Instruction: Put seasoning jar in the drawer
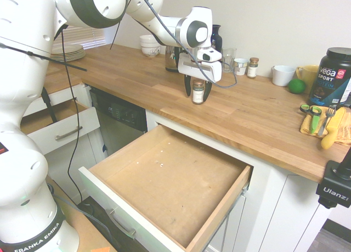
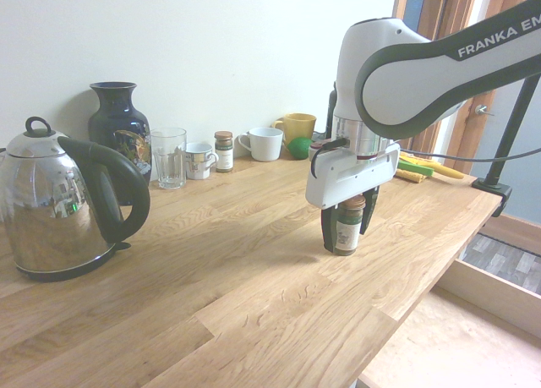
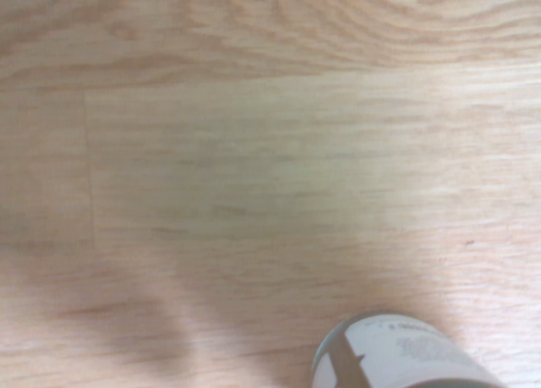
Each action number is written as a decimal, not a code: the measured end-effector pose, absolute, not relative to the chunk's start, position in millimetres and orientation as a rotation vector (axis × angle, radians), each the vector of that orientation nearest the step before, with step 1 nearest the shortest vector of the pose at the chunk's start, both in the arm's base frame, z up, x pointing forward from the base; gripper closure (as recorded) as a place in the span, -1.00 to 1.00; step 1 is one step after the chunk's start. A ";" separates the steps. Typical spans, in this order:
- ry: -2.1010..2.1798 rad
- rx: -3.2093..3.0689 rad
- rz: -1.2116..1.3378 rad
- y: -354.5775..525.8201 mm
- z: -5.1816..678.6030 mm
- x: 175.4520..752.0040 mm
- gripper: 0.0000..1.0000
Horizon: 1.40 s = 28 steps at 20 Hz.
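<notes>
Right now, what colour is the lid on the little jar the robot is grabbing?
Brown. The seasoning jar shows it best in the second exterior view.

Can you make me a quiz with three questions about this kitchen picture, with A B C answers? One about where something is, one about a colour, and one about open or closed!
1. Where is the seasoning jar?
A. in the big drawer
B. standing on the wooden counter between the tool's fingers
C. beside the kettle

2. What colour is the mug next to the yellow one?
A. white
B. red
C. black

3. Is the big drawer open or closed?
A. closed
B. pulled open with nothing in it
C. open and full of spoons

Answers:
1 B: the tool has a finger on each side of the jar, whose base is on the counter.
2 A: it looks plain white.
3 B: its bare wooden bottom shows.
</notes>
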State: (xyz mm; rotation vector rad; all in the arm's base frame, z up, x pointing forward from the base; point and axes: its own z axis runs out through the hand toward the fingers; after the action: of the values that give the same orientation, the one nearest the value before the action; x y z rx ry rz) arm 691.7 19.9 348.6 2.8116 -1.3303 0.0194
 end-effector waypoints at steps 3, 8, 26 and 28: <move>-1.334 2.807 0.016 13.6 346.2 693.1 1.00; -1.343 2.801 0.003 1.8 343.4 693.0 1.00; -1.315 2.825 0.018 8.7 356.2 700.3 1.00; -1.300 2.840 0.036 18.6 365.2 700.0 1.00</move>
State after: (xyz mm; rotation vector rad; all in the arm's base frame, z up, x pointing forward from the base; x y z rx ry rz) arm 700.0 18.6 365.2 2.8397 -1.3000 0.0356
